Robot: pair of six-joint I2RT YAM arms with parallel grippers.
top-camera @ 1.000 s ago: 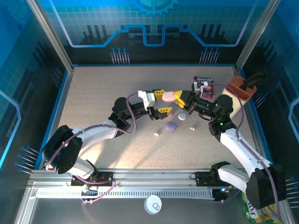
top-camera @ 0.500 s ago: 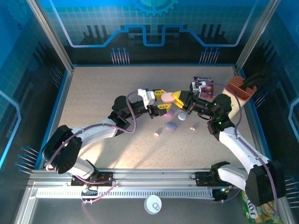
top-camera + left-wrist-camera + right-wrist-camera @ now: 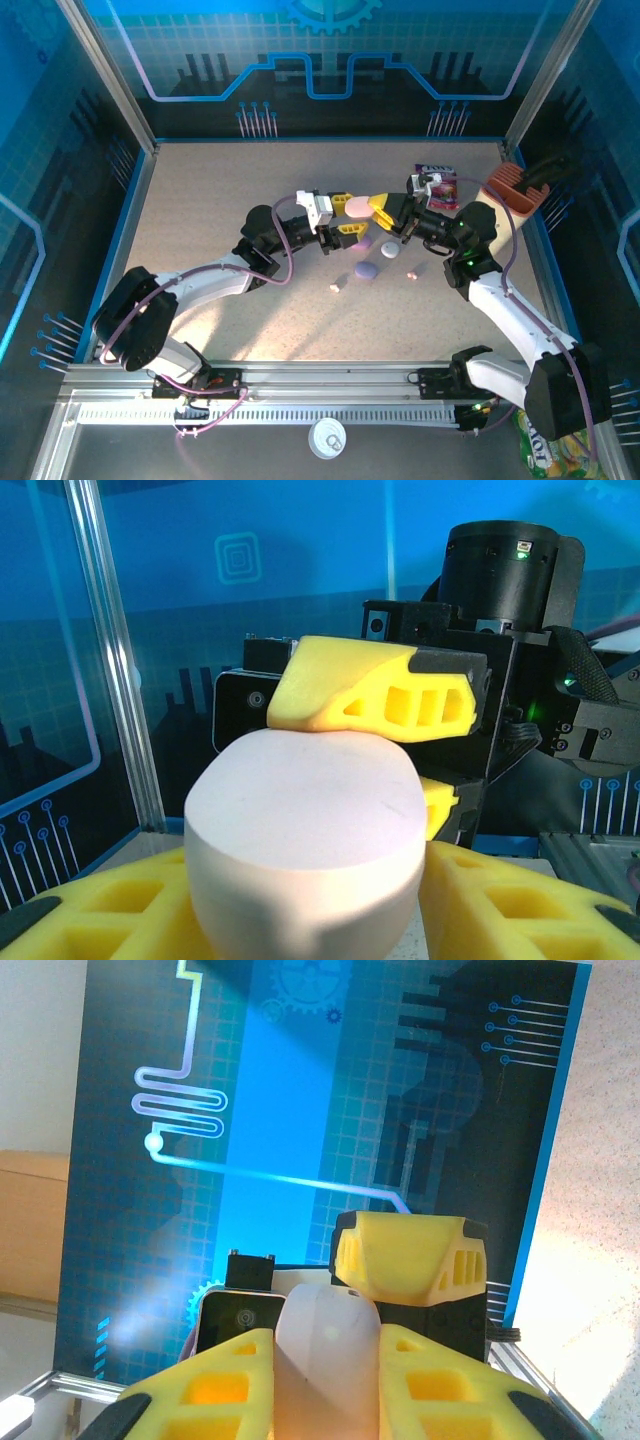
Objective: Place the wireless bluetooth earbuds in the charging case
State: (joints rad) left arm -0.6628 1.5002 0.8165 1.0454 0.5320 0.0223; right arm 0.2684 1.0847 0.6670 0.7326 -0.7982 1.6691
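Observation:
A pink oval charging case (image 3: pixel 358 207) hangs above the middle of the table, held by my right gripper only. My left gripper (image 3: pixel 347 218) is part open around it from the left; in the left wrist view the case (image 3: pixel 305 820) sits between the yellow fingers (image 3: pixel 520 900). My right gripper (image 3: pixel 383 213) is shut on its other end, and in the right wrist view the case (image 3: pixel 325 1320) is clamped between that gripper's fingers (image 3: pixel 210 1390). Two tiny earbuds lie on the table below: a pale one (image 3: pixel 335 288) and a pink one (image 3: pixel 411 273).
A purple pebble-shaped case (image 3: pixel 366 270) and a pale one (image 3: pixel 389 250) lie under the grippers, with a lilac piece (image 3: pixel 363 243) beside them. A printed packet (image 3: pixel 437 185) and a brown holder (image 3: pixel 515 185) sit at the back right.
My left gripper's fingers have closed in on the pink case. The right gripper has stayed in place with the case; the pieces on the table have stayed put.

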